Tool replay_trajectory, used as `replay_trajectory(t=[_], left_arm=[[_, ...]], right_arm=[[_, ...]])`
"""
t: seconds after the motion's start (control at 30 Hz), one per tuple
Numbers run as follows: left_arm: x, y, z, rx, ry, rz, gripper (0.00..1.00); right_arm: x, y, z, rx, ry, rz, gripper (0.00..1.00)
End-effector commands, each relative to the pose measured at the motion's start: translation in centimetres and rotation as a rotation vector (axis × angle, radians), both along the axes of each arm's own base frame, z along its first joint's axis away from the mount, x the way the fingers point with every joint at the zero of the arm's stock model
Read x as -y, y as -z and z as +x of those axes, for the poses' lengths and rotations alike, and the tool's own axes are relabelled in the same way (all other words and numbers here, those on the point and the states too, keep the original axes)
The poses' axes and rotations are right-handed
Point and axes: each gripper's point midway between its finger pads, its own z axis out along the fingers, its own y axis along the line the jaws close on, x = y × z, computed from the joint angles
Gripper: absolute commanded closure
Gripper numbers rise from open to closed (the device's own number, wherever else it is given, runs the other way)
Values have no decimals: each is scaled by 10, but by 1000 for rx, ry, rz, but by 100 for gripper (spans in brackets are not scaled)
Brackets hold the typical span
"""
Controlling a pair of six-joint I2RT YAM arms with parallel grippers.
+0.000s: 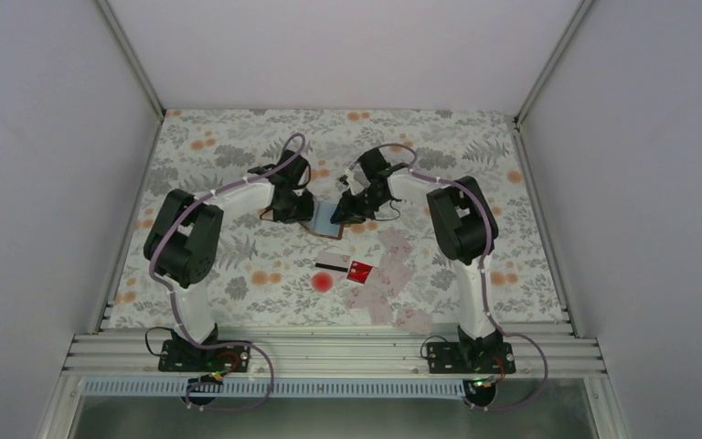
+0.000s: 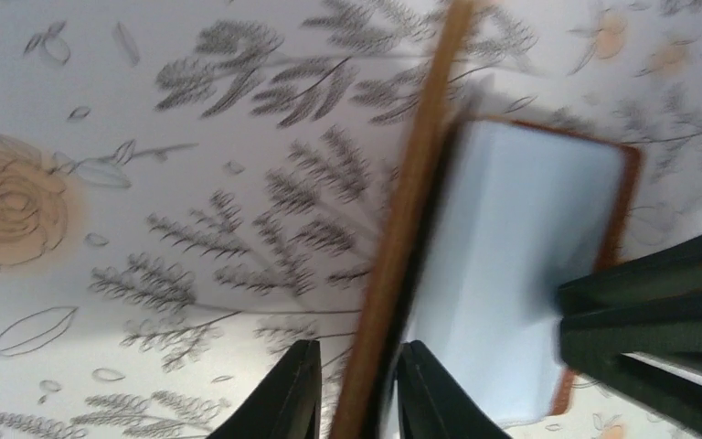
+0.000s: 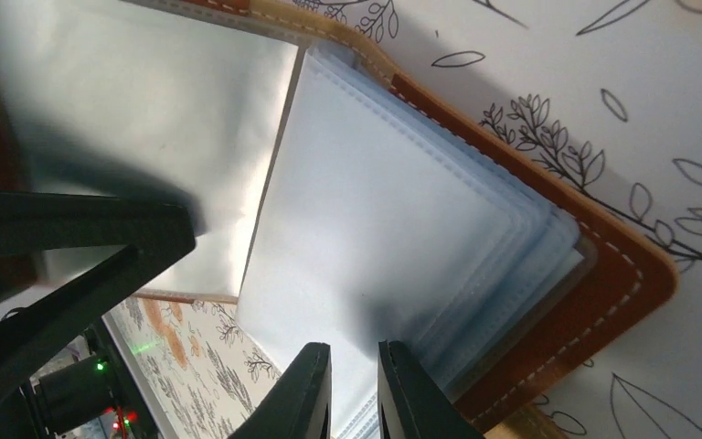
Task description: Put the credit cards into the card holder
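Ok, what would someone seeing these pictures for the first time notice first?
First, the left gripper and right gripper meeting at an open brown wallet in the middle of the flowered table, its cover raised between the left fingers. Then the pale cards scattered nearer the robot, with one red card and a round red spot beside them.

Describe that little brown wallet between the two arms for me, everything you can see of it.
The card holder lies open on the flowered tablecloth, mid-table between both arms. It looks like brown leather with pale stitching along a rounded border. Inside is a stack of pale, bluish sleeves. One cover stands up on edge between the fingers of the left gripper; the other half lies flat. The right gripper sits at the sleeves' edge. Whether either actually pinches it is unclear.
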Motion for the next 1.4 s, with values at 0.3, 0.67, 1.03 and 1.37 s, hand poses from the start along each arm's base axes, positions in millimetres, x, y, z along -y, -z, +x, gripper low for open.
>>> replay_trajectory(t=[0.3,0.67,1.03,1.37], left_arm=[[-54,27,-9,-38,-26,195,43],[-36,-71,8,199,159,112,26],[10,-135,-50,430,549,-52,27],[51,-161,-49,458,543,-189,27]], right_arm=[[39,65,-21,-36,8,-232,86],[36,60,-18,-31,13,-228,86],[34,50,-15,-22,21,-216,86],[24,7,-1,38,26,-164,85]])
